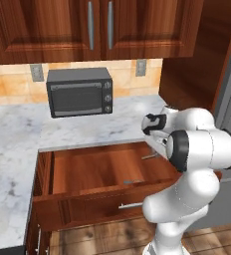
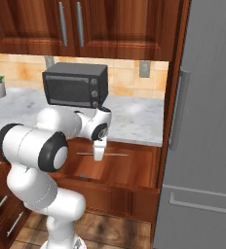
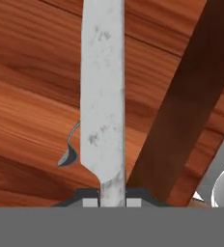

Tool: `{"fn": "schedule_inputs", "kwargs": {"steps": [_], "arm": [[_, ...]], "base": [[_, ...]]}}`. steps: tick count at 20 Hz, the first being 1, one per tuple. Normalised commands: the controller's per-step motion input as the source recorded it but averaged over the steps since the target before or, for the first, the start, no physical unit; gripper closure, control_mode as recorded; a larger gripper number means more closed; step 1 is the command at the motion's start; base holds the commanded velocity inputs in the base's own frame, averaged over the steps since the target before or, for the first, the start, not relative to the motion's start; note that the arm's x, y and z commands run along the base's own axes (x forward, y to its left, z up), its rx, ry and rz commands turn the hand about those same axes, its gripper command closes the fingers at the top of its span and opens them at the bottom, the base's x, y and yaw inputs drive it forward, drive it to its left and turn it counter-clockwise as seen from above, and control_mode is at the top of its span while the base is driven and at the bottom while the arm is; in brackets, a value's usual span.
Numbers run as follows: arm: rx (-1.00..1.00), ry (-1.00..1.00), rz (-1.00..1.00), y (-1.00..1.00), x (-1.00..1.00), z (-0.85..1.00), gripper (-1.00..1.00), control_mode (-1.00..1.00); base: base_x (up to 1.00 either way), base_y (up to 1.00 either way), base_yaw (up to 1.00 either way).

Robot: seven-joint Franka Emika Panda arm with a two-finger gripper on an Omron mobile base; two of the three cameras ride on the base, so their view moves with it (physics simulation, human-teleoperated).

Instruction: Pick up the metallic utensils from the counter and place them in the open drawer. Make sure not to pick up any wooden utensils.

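We have the tool closed narrowly on a metal knife, one of the metallic utensils. In the hand view its two dark tips press the knife's thin handle from either side, and the broad speckled blade runs up the picture, across the camera's view. Held by the handle and lying about level, crosswise to the tool, the blade hangs clear over the open drawer, which we judge is the reason for this grip: it can be let go without the fingers reaching the wood.

Relative to the drawer, the tool sits above the rear half of the floor, toward the end nearest the grey refrigerator. The arm reaches out from in front of the drawer and bends down into it.

Another piece already lies on the drawer floor: a silver spoon just beside the blade in the hand view, and thin grey cutlery shows on the floor in the right base view. So part of the job looks done.

The marble bench wraps behind and beside the drawer and carries a dark microwave behind it. We judge the next step is a small release, low enough that the knife does not bounce onto the spoon.
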Motion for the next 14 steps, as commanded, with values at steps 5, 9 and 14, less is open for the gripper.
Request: {"fn": "schedule_inputs", "kwargs": {"steps": [5, 9, 14], "arm": [[0.0, -0.21, -0.08, 0.11, 0.12, -0.3, 1.0, -1.0], [0.0, -0.21, -0.14, 0.02, 0.33, -0.15, 1.0, -1.0], [-0.02, -0.1, -0.14, 0.0, 0.43, -0.11, 1.0, -1.0]], "base": [[0.0, 0.0, 0.0], [0.0, 0.0, 0.0], [0.0, 0.0, 0.0]]}}
